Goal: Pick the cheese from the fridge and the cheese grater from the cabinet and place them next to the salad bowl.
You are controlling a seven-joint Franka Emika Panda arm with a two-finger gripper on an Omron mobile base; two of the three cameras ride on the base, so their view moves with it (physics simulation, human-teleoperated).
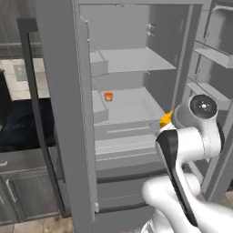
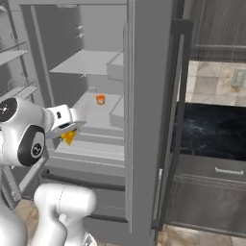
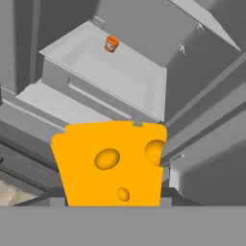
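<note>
hand view, cheese (image 3: 109, 166) foreground, orange cup (image 3: 111, 44) behind

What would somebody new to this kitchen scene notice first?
The bright orange cheese stands out most, a holed wedge held in the robot's hand just in front of the open fridge. Next comes the small orange cup, alone on a grey shelf deep inside. The white arm fills the foreground.
</note>
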